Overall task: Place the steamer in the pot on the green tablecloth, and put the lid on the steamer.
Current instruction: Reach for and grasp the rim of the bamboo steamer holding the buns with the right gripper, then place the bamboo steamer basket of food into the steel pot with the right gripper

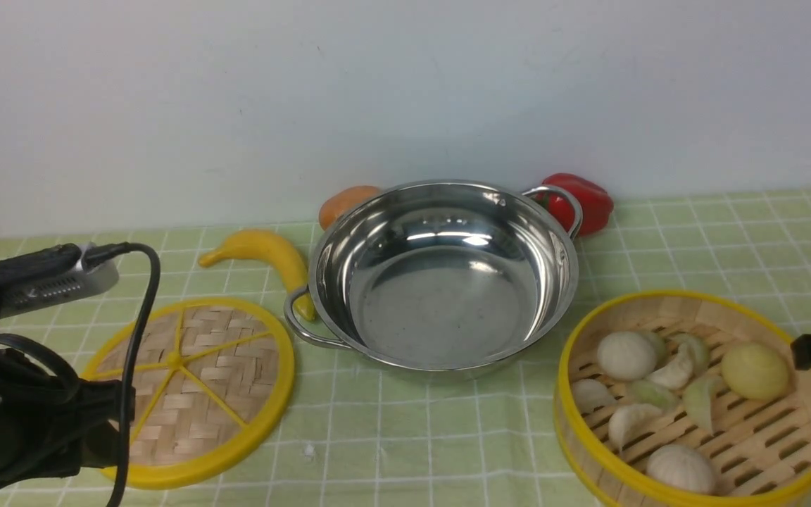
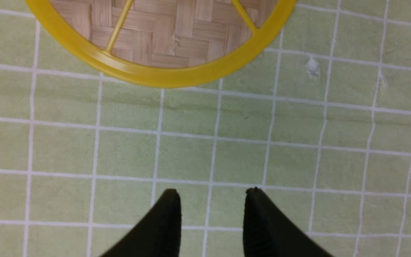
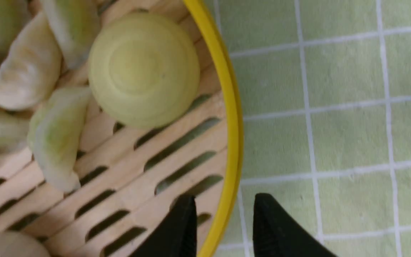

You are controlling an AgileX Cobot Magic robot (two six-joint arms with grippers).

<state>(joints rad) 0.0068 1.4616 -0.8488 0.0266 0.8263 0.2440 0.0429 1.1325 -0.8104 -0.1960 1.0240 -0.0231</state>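
The shiny steel pot [image 1: 441,274] stands empty in the middle of the green tablecloth [image 1: 694,239]. The lid [image 1: 187,391], a flat woven disc with a yellow rim and spokes, lies on the cloth left of the pot. The steamer [image 1: 694,401] stands on the cloth to the pot's right, with buns and dumplings in it. My right gripper [image 3: 224,197] is open and straddles the steamer's [image 3: 148,185] right-hand rim, one finger inside and one outside. My left gripper [image 2: 212,194] is open and empty over bare cloth, just short of the lid's [image 2: 162,35] near edge.
A yellow banana [image 1: 265,253], an orange fruit [image 1: 346,201] and a red pepper [image 1: 585,201] lie behind and beside the pot near the white wall. A yellow bun [image 3: 143,69] sits in the steamer close to my right gripper. The left arm's cable [image 1: 141,338] hangs over the lid.
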